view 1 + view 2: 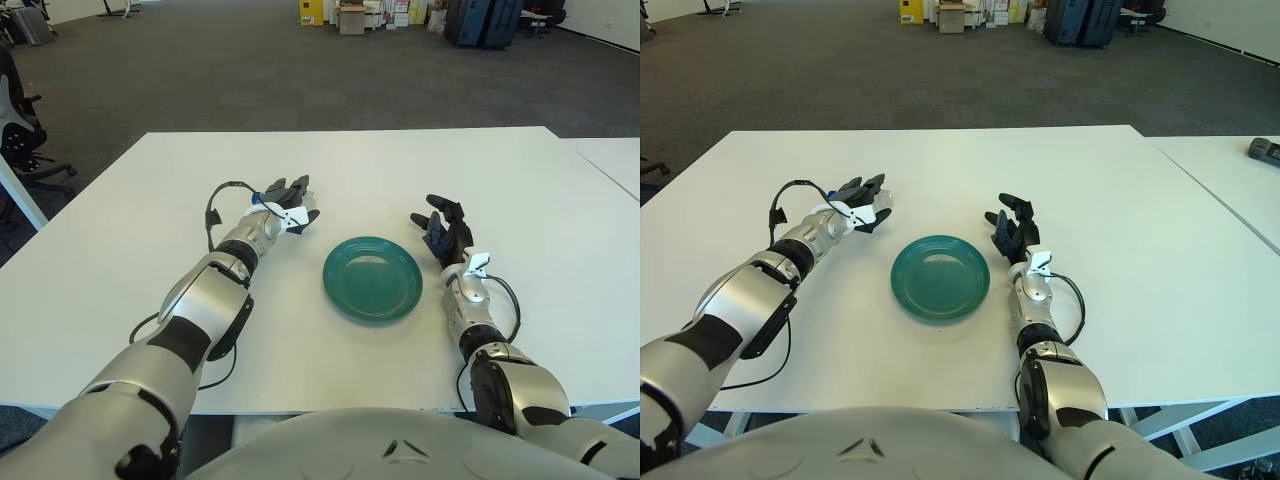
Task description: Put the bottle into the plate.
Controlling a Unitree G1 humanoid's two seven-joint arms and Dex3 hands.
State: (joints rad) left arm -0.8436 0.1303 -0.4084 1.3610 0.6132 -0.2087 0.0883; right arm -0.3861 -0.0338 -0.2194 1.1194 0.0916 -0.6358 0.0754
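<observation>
We note the left hand [284, 203] low over the bottle [258, 199], its blue cap peeking behind spread, ungrasping fingers [300, 186]; right hand [443, 232] relaxed beside plate [372, 277].

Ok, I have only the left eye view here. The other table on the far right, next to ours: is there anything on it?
Observer: Yes. The right eye view shows a small dark object on that neighbouring table.
Operator: Is it close to the right robot hand?
Observer: No. It lies near the far edge of that table, cut by the picture border, well away from the right robot hand, which shows just right of the plate.
</observation>
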